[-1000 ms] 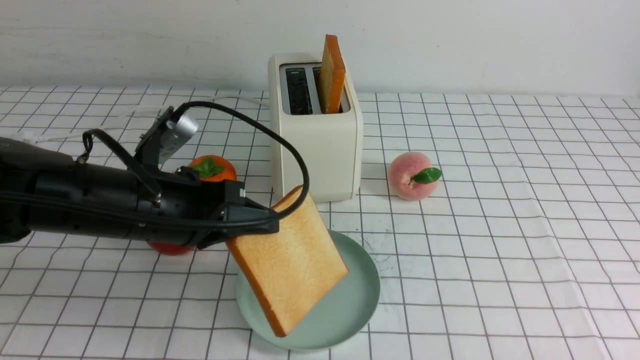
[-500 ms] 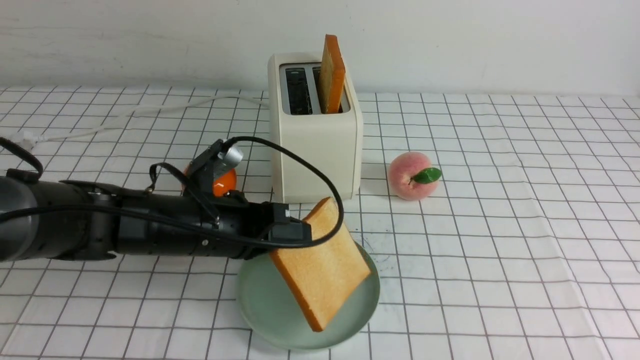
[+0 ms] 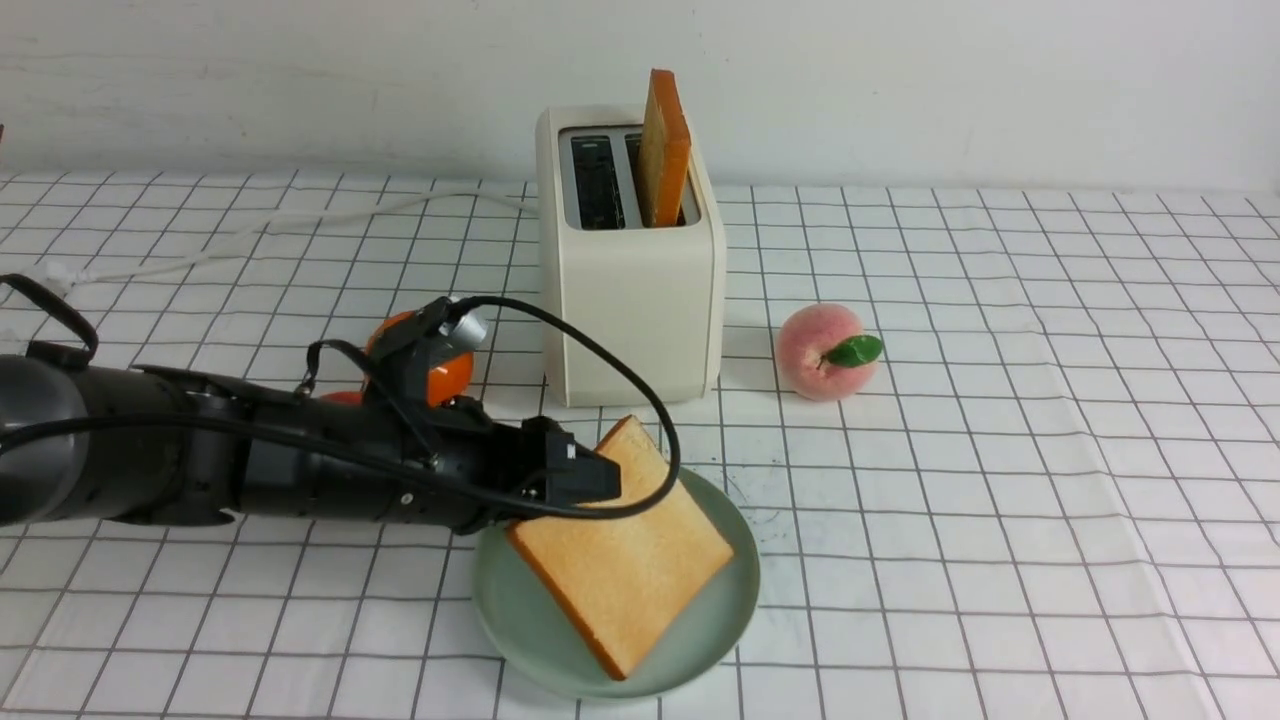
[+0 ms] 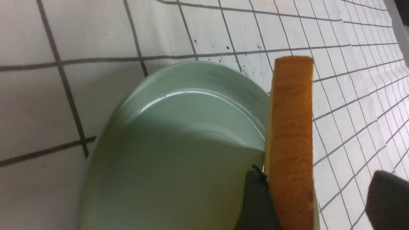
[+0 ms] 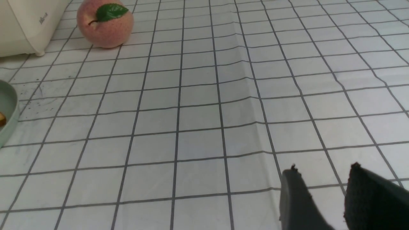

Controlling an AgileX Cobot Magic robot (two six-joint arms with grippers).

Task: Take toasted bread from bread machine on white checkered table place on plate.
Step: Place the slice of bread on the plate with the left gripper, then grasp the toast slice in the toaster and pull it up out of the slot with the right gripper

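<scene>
Toasted bread (image 3: 625, 558) sits on plate (image 3: 725, 610), near front-centre of white checkered table (image 3: 1000, 500); left gripper (image 3: 588, 478) at slice's far-left edge, jaws wide apart, no clamp. Left wrist view shows slice edge-on, orange-brown crust, standing in the gap; one finger (image 4: 255, 207) touches its face; other finger (image 4: 388, 199) stands clear of it, cloth showing between.

Slice's golden face turned up toward front camera, set diamond-wise; one corner points at bread machine (image 3: 640, 300), opposite corner at plate's near rim; square, so no real long axis; that diagonal runs far to near. Cannot tell whether it lies fully flat or leans on the finger.

Only the gripper-side edge is between the fingers; rest of slice extends right and nearer, over plate's middle. Left arm comes in low from the left, slanting down toward the cloth.

Second slice (image 3: 663, 150) upright in bread machine's right slot, top part sticking out.

Right gripper (image 5: 326, 198) shows only in its own wrist view; jaws partly apart, holding nothing, over bare cloth, well apart from plate.

Peach (image 3: 825, 352) right of bread machine; orange (image 3: 450, 378) left of it, partly behind arm; power cord (image 3: 250, 232) trails left.
</scene>
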